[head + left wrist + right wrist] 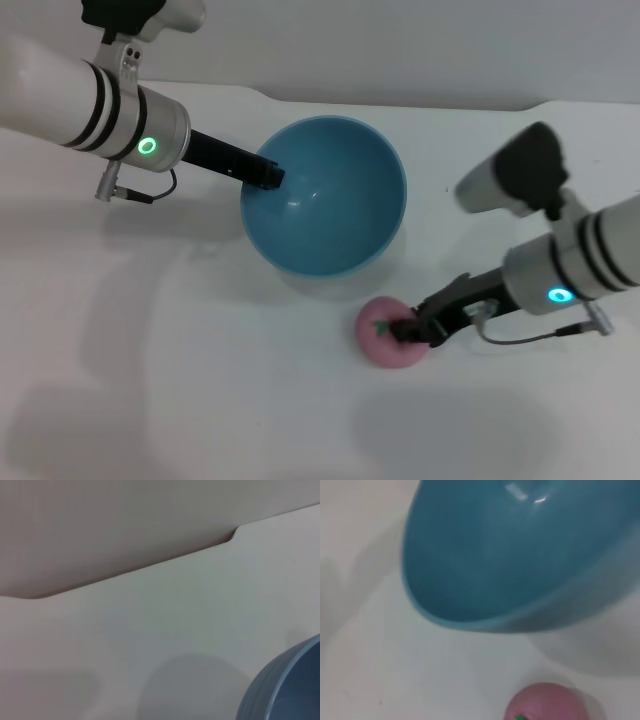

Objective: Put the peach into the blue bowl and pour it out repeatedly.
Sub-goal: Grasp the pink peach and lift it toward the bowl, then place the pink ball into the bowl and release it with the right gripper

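Observation:
The blue bowl (330, 200) is tilted, its opening facing up, and it casts a shadow beneath. My left gripper (268, 175) is shut on its left rim and holds it. The bowl is empty. Its outer wall shows in the left wrist view (285, 690) and its inside in the right wrist view (510, 555). The pink peach (385, 335) lies on the table just in front of the bowl, also seen in the right wrist view (547, 702). My right gripper (410, 327) is at the peach's right side, touching it.
The white table (200, 380) spreads all around. Its back edge (400, 103) runs behind the bowl, with a step in it that shows in the left wrist view (235, 532).

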Controlling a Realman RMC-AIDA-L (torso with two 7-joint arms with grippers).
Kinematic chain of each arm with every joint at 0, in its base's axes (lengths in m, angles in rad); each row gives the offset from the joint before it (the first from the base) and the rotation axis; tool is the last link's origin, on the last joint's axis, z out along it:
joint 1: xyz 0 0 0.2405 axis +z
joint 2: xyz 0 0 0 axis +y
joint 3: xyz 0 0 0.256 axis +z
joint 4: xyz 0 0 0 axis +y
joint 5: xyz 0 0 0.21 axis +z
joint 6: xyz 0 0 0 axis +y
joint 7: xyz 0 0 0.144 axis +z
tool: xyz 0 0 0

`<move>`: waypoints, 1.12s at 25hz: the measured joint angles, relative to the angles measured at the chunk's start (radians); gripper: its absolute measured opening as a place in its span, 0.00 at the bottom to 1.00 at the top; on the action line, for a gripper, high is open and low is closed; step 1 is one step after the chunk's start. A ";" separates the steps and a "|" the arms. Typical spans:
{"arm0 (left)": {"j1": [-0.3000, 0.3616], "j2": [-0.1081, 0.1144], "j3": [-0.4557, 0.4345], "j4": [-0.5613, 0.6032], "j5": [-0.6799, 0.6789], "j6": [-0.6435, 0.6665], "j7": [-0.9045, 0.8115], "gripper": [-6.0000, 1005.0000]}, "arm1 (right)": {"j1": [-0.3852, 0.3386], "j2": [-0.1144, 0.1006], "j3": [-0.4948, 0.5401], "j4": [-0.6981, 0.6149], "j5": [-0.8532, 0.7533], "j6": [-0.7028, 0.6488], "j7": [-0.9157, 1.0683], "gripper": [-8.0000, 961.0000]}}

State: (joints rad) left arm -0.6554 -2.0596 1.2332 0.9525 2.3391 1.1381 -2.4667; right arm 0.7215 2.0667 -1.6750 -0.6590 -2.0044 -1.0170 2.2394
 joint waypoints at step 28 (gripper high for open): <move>-0.098 -0.014 0.348 -0.032 -0.007 0.025 -0.169 0.00 | -0.213 0.004 0.569 -0.374 0.063 -0.584 -0.360 0.07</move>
State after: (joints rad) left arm -0.7536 -2.0735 1.5816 0.9208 2.3320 1.1635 -2.6354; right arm 0.5087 2.0710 -1.1063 -1.0329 -1.9416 -1.6013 1.8792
